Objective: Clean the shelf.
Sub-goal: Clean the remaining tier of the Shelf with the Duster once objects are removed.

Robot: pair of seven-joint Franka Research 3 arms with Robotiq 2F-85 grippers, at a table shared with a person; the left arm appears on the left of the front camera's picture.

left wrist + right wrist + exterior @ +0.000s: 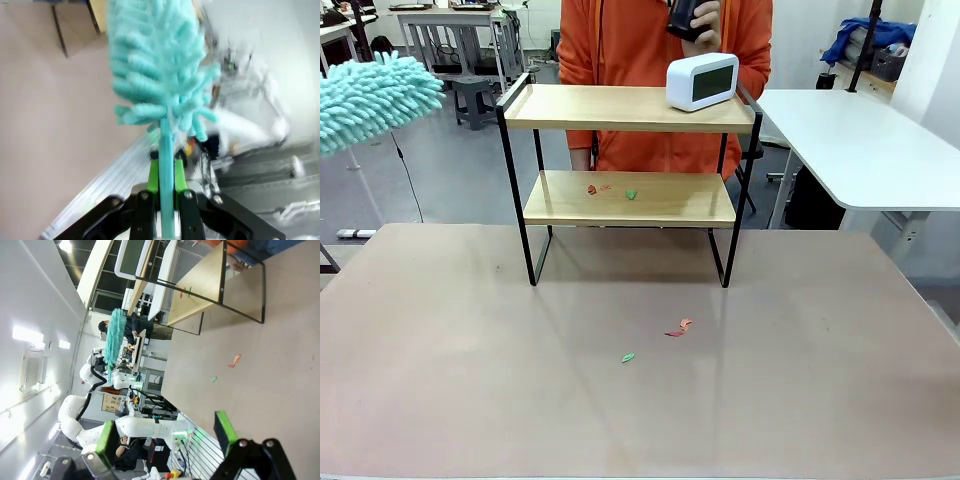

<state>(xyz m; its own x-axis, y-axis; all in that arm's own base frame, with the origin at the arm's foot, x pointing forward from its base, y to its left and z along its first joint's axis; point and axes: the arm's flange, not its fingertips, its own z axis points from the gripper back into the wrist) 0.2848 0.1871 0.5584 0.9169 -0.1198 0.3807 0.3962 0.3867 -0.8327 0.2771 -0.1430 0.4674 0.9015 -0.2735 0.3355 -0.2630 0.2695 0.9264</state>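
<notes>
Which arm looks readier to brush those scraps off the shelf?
Likely left: the left gripper clamps the teal duster, raised beside the shelf. The right gripper is open and empty.

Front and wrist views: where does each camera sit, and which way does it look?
Front: between the arms, facing across the table at the shelf and person.
Left wrist: looks along the left pincer, shut on the teal duster.
Right wrist: rolled sideways, over the open right pincer toward the shelf.
Shared: all three show the teal duster.
</notes>
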